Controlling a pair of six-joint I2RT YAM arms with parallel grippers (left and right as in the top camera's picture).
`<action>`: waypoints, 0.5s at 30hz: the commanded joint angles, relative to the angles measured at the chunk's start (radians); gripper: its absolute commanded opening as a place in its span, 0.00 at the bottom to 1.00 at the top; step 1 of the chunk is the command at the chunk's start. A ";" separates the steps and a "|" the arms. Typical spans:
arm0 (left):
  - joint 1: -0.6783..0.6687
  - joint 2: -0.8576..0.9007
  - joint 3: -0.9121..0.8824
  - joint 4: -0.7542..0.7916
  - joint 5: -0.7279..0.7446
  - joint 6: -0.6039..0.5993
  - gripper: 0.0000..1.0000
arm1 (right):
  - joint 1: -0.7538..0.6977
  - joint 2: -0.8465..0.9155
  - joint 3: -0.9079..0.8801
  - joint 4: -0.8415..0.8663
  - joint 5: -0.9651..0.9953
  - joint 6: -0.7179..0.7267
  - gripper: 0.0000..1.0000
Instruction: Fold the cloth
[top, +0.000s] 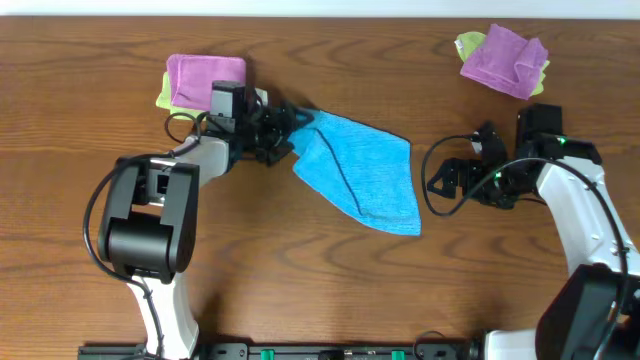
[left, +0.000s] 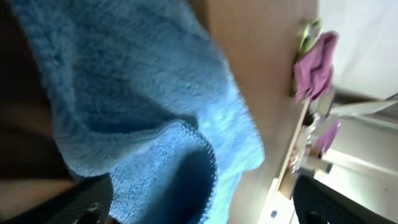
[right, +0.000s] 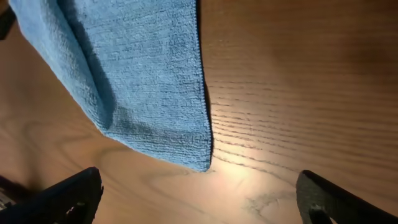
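The sky-blue cloth (top: 360, 170) lies on the table's middle, one layer folded over with a crease running down it. My left gripper (top: 285, 135) is at the cloth's upper left corner and is open; in the left wrist view the blue terry (left: 137, 93) fills much of the frame and curls over by the jaws. My right gripper (top: 440, 178) is open and empty, just right of the cloth. In the right wrist view (right: 199, 199) its fingertips stand wide apart, with the cloth's corner (right: 149, 81) ahead of them on the wood.
A purple cloth on a yellow-green one (top: 200, 80) lies at the back left, right behind my left arm. Another purple and yellow-green pile (top: 505, 58) lies at the back right; it also shows in the left wrist view (left: 314, 65).
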 joint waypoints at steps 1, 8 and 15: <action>-0.016 0.013 0.016 -0.062 0.029 0.140 0.96 | 0.008 -0.011 -0.008 0.002 -0.018 0.005 0.99; -0.048 0.013 0.016 -0.178 0.030 0.245 0.95 | 0.008 -0.011 -0.008 0.000 -0.019 0.005 0.99; -0.041 0.001 0.016 -0.326 0.067 0.367 0.86 | 0.008 -0.011 -0.008 0.000 -0.018 0.005 0.99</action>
